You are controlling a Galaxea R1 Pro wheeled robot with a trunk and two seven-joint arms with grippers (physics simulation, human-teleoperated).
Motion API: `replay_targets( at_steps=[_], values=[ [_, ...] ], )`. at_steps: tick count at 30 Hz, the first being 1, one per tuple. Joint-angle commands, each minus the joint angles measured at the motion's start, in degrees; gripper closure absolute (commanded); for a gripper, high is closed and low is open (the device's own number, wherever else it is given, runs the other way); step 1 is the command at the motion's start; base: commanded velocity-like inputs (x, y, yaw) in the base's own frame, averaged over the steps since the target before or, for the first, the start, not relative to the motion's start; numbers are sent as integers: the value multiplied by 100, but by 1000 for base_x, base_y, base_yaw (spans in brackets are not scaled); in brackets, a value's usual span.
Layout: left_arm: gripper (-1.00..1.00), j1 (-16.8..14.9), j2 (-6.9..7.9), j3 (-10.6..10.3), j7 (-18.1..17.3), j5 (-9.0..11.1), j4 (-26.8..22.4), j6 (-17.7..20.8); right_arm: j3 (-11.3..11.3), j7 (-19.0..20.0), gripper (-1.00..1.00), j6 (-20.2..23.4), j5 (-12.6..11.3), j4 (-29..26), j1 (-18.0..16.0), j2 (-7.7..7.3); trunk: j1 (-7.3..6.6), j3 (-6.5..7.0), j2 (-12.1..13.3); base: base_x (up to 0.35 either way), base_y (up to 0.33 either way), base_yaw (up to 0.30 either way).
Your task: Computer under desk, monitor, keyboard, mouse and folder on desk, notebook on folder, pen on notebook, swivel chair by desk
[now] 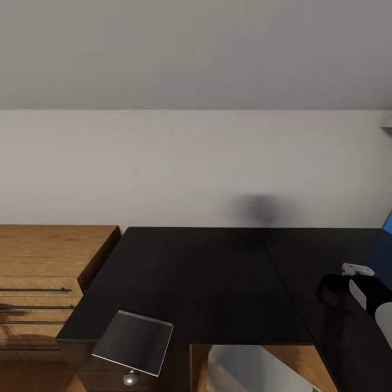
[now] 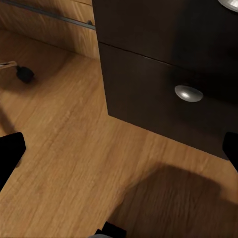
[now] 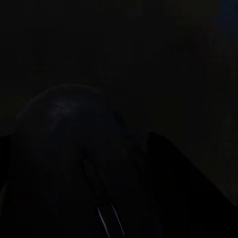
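1. On the near left corner of the black table point(image 1: 207, 277), in the head view, lies the grey notebook point(image 1: 133, 342), tilted and jutting past the front edge.
2. At that view's right edge the right gripper point(image 1: 356, 283) hangs low over the table, just beside a strip of blue folder point(image 1: 381, 250); I cannot tell how its fingers stand.
3. The right wrist view is nearly black: a rounded dark shape, perhaps the mouse point(image 3: 74, 148) (too dim to be sure), sits close to the lens.
4. The left wrist view looks down at the dark drawer unit point(image 2: 163, 64) with its round metal knob point(image 2: 189, 93), the wood plank floor point(image 2: 64, 148), and a chair caster point(image 2: 22, 73).
5. The left gripper's fingers point(image 2: 10, 153) stand wide apart and hold nothing.
6. No writing can be read anywhere.
7. A light-wood cabinet point(image 1: 49, 272) touches the table's left side, under a plain grey wall point(image 1: 190, 163) and sloped ceiling.
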Motion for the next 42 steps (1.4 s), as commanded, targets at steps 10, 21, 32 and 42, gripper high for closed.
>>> replay_targets(
  at_steps=[10,21,32,42],
  values=[
    [-100,-3,13,-24,22,55,59,-32,-35,34,100,32,-24,92,4,3,1,-5,-2,0,0,0],
    [-100,-3,7,-24,23,47,272,-89,-35,31,100,24,-24,92,4,11,-65,48,119,0,0,0],
    [-100,-3,7,-24,22,46,312,-94,-41,41,100,35,-44,77,4,11,-307,246,560,0,0,0],
    [-100,-3,13,-23,12,46,319,-94,-64,42,100,81,-174,59,4,86,-527,425,961,-272,0,0]
  ],
)
